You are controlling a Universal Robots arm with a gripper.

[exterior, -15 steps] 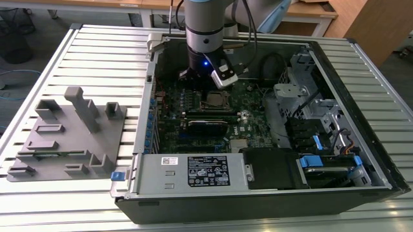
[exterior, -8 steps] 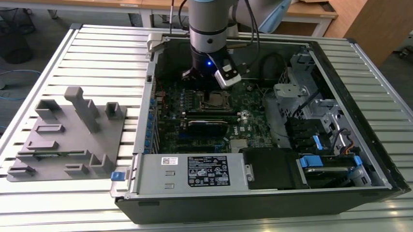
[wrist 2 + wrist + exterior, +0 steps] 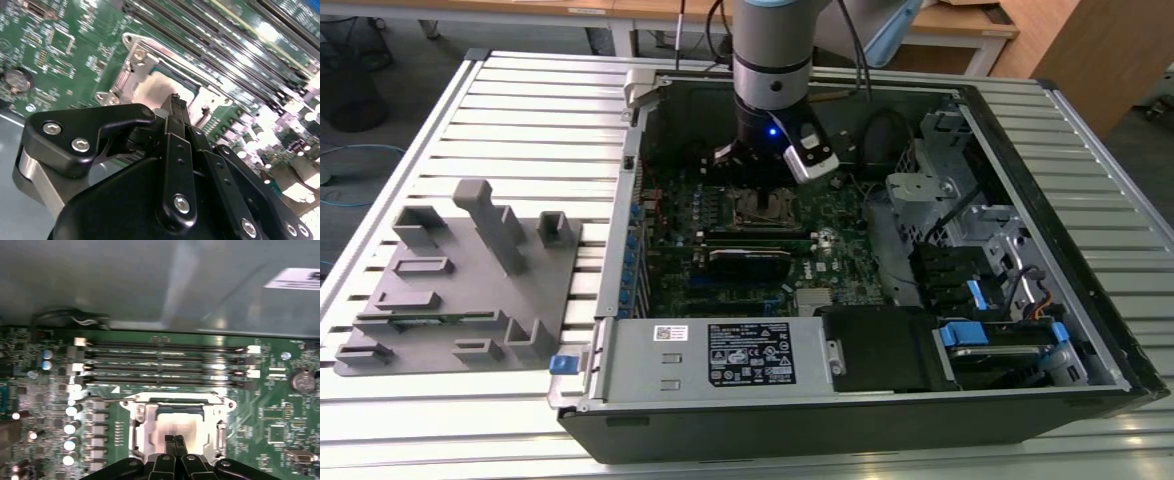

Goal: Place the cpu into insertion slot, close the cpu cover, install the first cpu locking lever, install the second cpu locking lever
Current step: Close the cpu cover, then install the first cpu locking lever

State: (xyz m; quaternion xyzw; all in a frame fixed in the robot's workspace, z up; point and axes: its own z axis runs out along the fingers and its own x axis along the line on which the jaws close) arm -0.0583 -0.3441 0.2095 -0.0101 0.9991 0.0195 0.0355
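We saw a desktop computer case (image 3: 854, 420) lying open on its side on a ribbed aluminium table (image 3: 520, 110). Taking the case as the middle of the exterior view's clock face, a grey moulded fixture tray (image 3: 454, 290) sat on the slats at nine o'clock. Wooden desks (image 3: 961, 20) lined the room at twelve, and a dark bin (image 3: 347, 70) stood on the grey floor at about ten. The white-labelled power supply (image 3: 720, 352) filled the case's six o'clock edge.

The arm reached down from twelve o'clock into the case. It put the gripper (image 3: 761, 188) directly over the insertion slot (image 3: 767, 210) of the green motherboard (image 3: 841, 255). In both wrist views the gripper's (image 3: 175, 442) two black fingers were pressed together with nothing between them, their tips at or just above the cpu (image 3: 180, 422).

The cpu sat in the slot, its pale metal top showing through the window of the cpu cover (image 3: 145, 425), which lay flat around it. A thin metal lever (image 3: 160, 397) ran along the cover's edge beside the long black memory slots (image 3: 165, 365). We could not tell whether it was latched. A coin battery (image 3: 302, 381) lay on the board well apart from the socket.
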